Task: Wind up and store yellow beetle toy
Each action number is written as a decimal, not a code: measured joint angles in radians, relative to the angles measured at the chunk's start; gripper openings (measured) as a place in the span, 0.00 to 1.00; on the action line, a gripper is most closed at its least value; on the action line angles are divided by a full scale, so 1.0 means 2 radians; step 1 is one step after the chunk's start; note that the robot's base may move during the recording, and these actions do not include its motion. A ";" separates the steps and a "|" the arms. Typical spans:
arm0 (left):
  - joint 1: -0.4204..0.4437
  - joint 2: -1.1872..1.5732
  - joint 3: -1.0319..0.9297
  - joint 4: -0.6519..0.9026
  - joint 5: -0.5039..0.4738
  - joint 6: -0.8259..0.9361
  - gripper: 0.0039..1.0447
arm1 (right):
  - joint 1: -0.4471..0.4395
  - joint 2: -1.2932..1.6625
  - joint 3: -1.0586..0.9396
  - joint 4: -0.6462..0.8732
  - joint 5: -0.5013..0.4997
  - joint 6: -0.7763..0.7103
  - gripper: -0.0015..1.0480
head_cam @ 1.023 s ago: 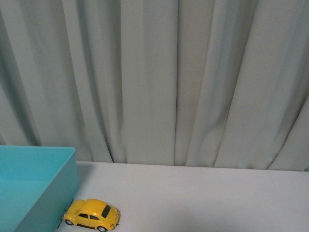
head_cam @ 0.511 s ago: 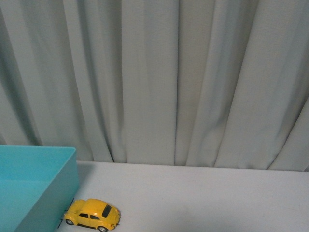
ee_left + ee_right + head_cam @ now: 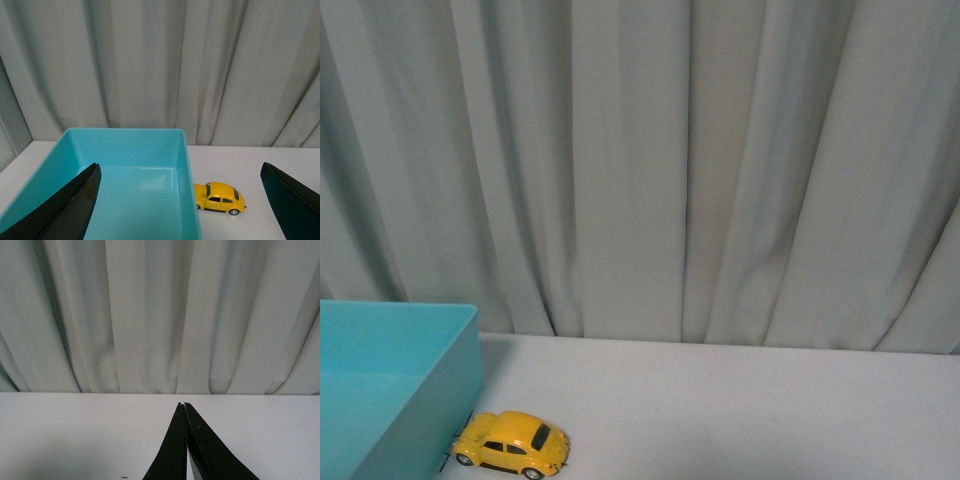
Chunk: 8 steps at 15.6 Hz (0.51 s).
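The yellow beetle toy (image 3: 510,444) is sitting wheels-down on the white tabletop (image 3: 740,410), just beside the outer wall of the turquoise bin (image 3: 380,400), with neither hand touching it. The left hand (image 3: 180,167) is hanging back above the bin with its fingers spread wide and nothing between them. The right hand (image 3: 183,405) is pointing at bare tabletop with its fingers pressed together on nothing. Judging by this, the task is only at its opening, with the reach for the car not yet made.

The next move is calling for a hand to come down over the rounded, glossy body and close across its sides, leaving the wheels free for winding (no key is showing at this size). After that comes a lift over the wall and into the bin.

The front view is showing no arm at all, only a corner of the bin and the car at the lower edge, beneath the grey curtain (image 3: 650,160). The left wrist view is giving the bin's open interior and the car outside it. The right wrist view is catching neither
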 joint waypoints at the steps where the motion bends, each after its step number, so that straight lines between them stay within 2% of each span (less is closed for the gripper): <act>1: 0.000 0.000 0.000 0.000 0.000 0.000 0.94 | 0.000 -0.009 0.000 -0.010 0.000 0.000 0.02; 4: 0.000 0.000 0.000 0.000 0.000 0.000 0.94 | 0.000 -0.034 0.000 -0.040 0.000 0.000 0.02; 5: 0.000 0.000 0.000 0.000 0.000 0.000 0.94 | 0.000 -0.081 0.000 -0.109 0.000 0.000 0.02; 8: 0.000 0.000 0.000 0.000 -0.001 0.000 0.94 | 0.000 -0.109 0.000 -0.117 0.002 0.000 0.02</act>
